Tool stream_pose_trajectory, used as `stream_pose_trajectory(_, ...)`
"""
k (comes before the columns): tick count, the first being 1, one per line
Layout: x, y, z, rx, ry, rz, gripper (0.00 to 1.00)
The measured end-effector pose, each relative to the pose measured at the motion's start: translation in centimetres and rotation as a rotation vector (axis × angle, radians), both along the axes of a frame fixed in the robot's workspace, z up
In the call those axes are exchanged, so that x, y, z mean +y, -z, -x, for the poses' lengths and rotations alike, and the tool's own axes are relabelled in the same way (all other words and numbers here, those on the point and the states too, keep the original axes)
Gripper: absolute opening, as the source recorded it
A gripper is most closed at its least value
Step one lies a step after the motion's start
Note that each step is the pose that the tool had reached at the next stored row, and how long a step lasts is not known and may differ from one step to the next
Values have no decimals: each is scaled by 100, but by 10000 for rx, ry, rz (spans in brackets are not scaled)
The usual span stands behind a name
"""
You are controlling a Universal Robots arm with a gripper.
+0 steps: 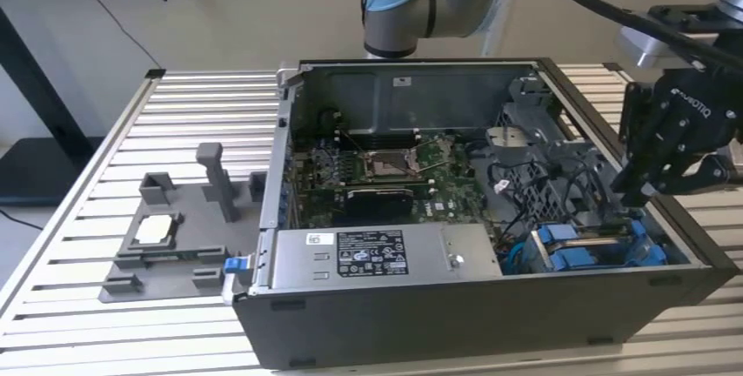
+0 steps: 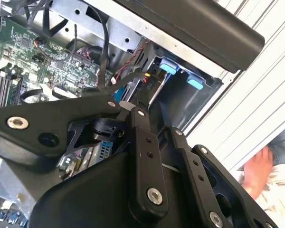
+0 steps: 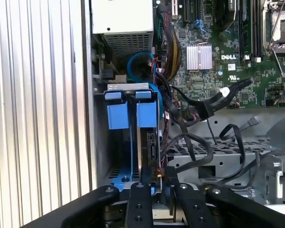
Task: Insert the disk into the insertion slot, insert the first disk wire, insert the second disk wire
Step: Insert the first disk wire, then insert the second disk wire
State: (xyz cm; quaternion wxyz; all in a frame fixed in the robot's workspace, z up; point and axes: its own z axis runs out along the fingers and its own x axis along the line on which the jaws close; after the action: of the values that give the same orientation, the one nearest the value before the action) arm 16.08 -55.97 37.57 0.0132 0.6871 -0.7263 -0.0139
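The disk (image 3: 151,142) stands on edge inside the insertion slot (image 3: 118,114), between the slot's blue rails and tabs. In the exterior view the slot (image 1: 569,256) is at the case's front corner on the exterior view's right, with the disk's edge (image 1: 594,233) showing. My gripper (image 1: 645,195) reaches down into this corner. In the first wrist view my gripper (image 3: 157,183) looks shut on a small black connector of a disk wire (image 3: 158,173), right at the disk's end. The fingertips (image 2: 146,88) are partly hidden by the linkage.
Loose black cables (image 3: 199,142) hang beside the bay. The silver power-supply box (image 1: 360,254) and the motherboard (image 1: 384,176) take up the case's middle. A grey fixture (image 1: 174,237) lies on the slatted table. A person's hand (image 2: 260,167) rests outside the case.
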Motion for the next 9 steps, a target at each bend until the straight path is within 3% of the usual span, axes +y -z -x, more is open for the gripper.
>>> stream_pose_trajectory(4, 55, -19, 19, -24, 1, 24, 26)
stream_pose_trajectory(9, 140, -23, 73, -146, 1, 33, 26)
